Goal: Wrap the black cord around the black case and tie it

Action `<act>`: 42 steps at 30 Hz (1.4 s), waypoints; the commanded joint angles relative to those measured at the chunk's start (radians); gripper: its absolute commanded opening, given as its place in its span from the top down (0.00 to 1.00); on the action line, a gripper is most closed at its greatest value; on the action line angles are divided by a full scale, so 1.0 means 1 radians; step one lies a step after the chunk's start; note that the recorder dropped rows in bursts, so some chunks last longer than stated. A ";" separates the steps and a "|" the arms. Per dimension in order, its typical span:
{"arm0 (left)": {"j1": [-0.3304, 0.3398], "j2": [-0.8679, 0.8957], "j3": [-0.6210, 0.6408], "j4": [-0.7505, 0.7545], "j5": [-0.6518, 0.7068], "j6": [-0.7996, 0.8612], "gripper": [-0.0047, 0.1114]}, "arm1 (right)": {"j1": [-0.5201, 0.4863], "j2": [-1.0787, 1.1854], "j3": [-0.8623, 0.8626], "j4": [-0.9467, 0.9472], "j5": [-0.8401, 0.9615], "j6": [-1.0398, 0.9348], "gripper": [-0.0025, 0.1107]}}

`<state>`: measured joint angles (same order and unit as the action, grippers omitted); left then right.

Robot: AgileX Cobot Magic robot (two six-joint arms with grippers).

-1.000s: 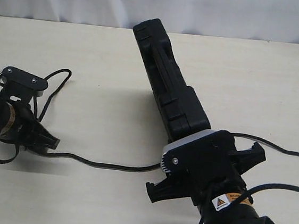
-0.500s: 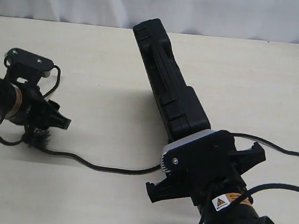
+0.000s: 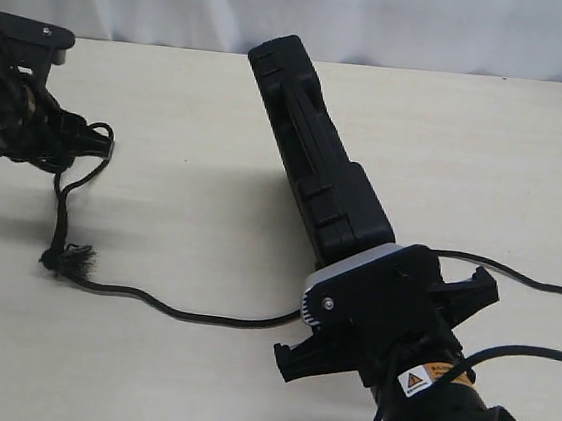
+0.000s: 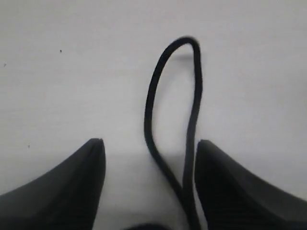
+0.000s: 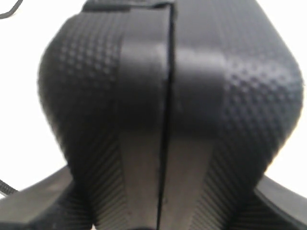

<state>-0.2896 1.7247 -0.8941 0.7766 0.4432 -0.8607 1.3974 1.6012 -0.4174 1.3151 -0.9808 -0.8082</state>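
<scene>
The black case stands on its long edge, running from the table's back toward the front. My right gripper is shut on its near end. In the right wrist view the case fills the space between that gripper's fingers. The black cord runs on the table from under the case leftward to a frayed tuft. From there it runs on along the table toward my left gripper. In the left wrist view that gripper is open, and a loop of cord shows between its fingers close to one of them.
The beige table ends at a white backdrop behind. A thin black line leaves the case's near end toward the right edge. The right arm's own cables loop at the front right.
My left gripper has gone from the table near the tuft up and toward the back left, leaving the cord on the table. The tuft, the case and the right arm stay put.
</scene>
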 commanded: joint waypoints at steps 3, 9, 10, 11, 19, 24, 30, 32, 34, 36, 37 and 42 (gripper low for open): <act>0.069 0.182 -0.220 -0.561 0.177 0.546 0.51 | -0.005 0.007 0.013 0.030 0.118 -0.010 0.94; 0.141 0.204 -0.318 -0.701 0.303 0.708 0.51 | -0.005 0.007 0.013 0.030 0.120 -0.010 0.94; 0.152 0.213 -0.318 -0.719 0.309 0.728 0.51 | -0.005 0.007 0.013 0.030 0.120 -0.010 0.94; 0.155 0.224 -0.318 -0.735 0.313 0.746 0.51 | -0.005 0.007 0.013 0.030 0.120 -0.010 0.94; 0.155 0.288 -0.318 -0.943 0.286 0.932 0.51 | -0.005 0.007 0.013 0.030 0.120 -0.010 0.94; 0.155 0.302 -0.318 -0.862 0.201 0.852 0.51 | -0.005 0.007 0.013 0.030 0.136 -0.010 0.94; 0.155 0.302 -0.318 -0.732 0.193 0.749 0.51 | -0.005 0.007 0.013 0.030 0.142 -0.010 0.94; 0.155 0.304 -0.318 -0.745 0.178 0.749 0.51 | -0.005 0.007 0.013 0.030 0.142 -0.010 0.94; 0.155 0.308 -0.318 -0.765 0.161 0.749 0.51 | -0.005 0.007 0.013 0.030 0.142 -0.010 0.94; 0.155 0.321 -0.318 -0.777 0.154 0.751 0.51 | -0.005 0.007 0.013 0.030 0.144 -0.010 0.94; 0.155 0.326 -0.318 -0.777 0.151 0.751 0.51 | -0.005 0.007 0.013 0.030 0.144 -0.010 0.94; 0.155 0.353 -0.318 -0.777 0.144 0.756 0.51 | -0.005 0.007 0.013 0.030 0.149 -0.010 0.94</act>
<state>-0.1334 2.0651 -1.2081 0.0101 0.6001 -0.1024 1.3974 1.6012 -0.4174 1.3068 -0.9670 -0.8279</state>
